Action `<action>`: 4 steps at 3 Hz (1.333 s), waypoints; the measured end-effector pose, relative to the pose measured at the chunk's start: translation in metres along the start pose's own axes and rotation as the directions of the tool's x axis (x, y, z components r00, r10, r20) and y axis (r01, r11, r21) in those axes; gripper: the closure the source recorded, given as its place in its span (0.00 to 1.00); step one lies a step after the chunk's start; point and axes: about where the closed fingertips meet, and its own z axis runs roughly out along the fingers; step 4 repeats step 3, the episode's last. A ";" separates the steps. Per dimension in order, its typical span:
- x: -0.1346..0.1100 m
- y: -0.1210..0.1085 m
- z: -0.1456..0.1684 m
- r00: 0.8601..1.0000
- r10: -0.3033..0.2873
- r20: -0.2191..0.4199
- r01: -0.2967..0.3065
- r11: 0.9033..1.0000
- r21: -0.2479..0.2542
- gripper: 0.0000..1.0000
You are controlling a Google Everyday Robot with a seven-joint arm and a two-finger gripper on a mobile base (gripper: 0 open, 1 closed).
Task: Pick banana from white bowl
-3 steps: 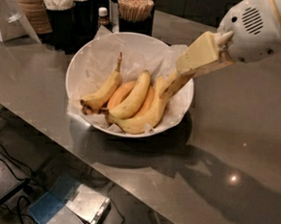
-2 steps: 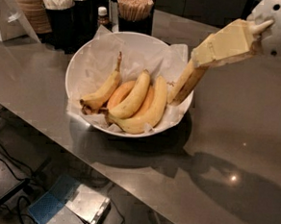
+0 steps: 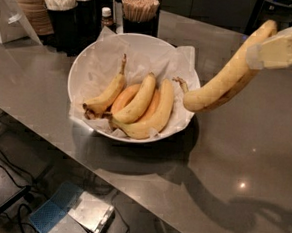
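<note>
Gripper (image 3: 271,51), 2 o'clock: clamped on banana (image 3: 223,84). Long axis toward 8 o'clock; stem end above white bowl (image 3: 90,54) rim, 3 o'clock.

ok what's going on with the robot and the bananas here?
The robot's hand, at the upper right, is shut on the top end of a big yellow banana. The banana hangs in the air just right of the white bowl, its stem end close to the rim, above the grey counter. The other bananas lie in the bowl. The pick looks essentially done.
</note>
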 end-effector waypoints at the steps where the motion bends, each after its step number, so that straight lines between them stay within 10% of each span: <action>1: 0.009 0.033 -0.024 0.985 -0.151 0.082 0.157 0.985 -0.066 1.00; 2: 0.016 0.053 -0.038 0.953 -0.268 0.142 0.280 0.957 -0.079 1.00; 4: 0.008 0.049 -0.037 0.947 -0.281 0.157 0.292 0.955 -0.048 1.00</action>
